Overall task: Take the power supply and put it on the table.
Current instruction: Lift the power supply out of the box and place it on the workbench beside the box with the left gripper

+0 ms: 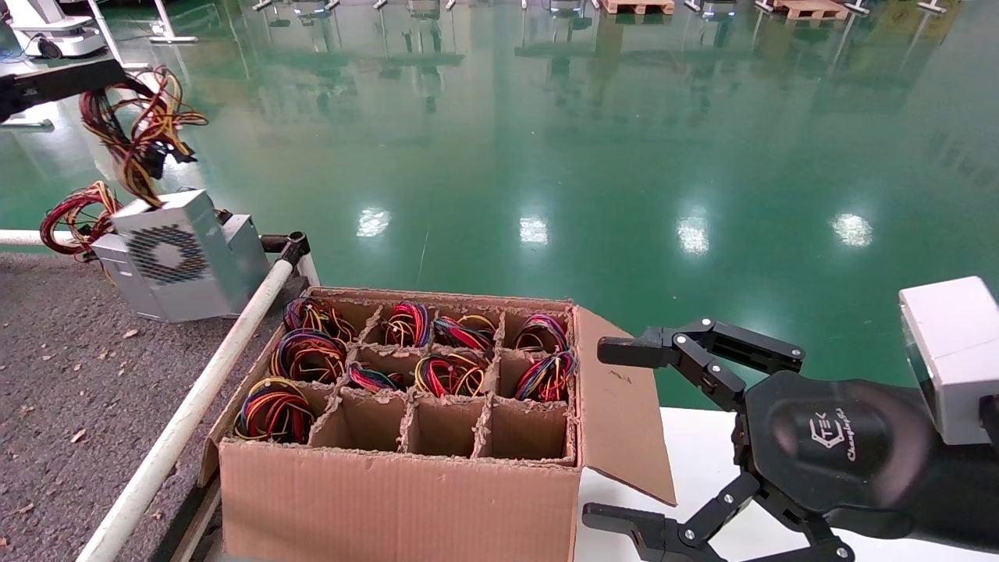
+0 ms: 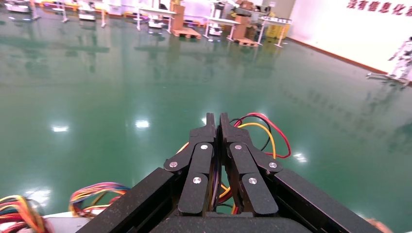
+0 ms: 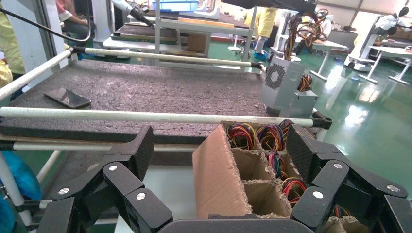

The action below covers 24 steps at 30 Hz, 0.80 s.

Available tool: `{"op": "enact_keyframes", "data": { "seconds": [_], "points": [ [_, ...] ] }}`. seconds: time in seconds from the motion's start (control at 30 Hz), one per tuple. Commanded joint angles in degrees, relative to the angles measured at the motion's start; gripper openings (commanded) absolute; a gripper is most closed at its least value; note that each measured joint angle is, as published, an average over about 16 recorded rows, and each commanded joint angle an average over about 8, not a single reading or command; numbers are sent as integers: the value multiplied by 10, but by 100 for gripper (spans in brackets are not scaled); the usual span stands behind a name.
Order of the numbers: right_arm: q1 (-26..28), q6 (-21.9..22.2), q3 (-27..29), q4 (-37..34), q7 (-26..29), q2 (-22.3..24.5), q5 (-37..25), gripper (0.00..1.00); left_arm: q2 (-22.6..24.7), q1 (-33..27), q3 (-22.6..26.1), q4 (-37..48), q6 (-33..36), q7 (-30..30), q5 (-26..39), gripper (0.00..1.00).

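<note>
Most of the job looks done: at the head view's upper left, the left gripper [image 2: 217,127], pinched shut on the wire bundle [image 1: 144,133], dangles the power supply [image 1: 181,254] tilted against the table [image 1: 55,367], unreleased, while the right gripper [image 1: 616,433] idles spread wide.

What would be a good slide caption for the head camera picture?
Left end effector holds the power supply by its wires at the table corner.
</note>
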Motion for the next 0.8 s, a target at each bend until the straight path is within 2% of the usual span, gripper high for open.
{"op": "enact_keyframes", "data": {
  "seconds": [0.03, 0.27, 0.8],
  "points": [
    [0, 0, 0, 0, 0, 0, 0, 100, -2, -1, 1, 2, -12, 0, 2, 0],
    [0, 0, 0, 0, 0, 0, 0, 100, -4, 20, 13, -5, -35, 47, 18, 0],
    [0, 0, 0, 0, 0, 0, 0, 100, 15, 52, 8, -16, -64, 119, 11, 0]
  ]
}}
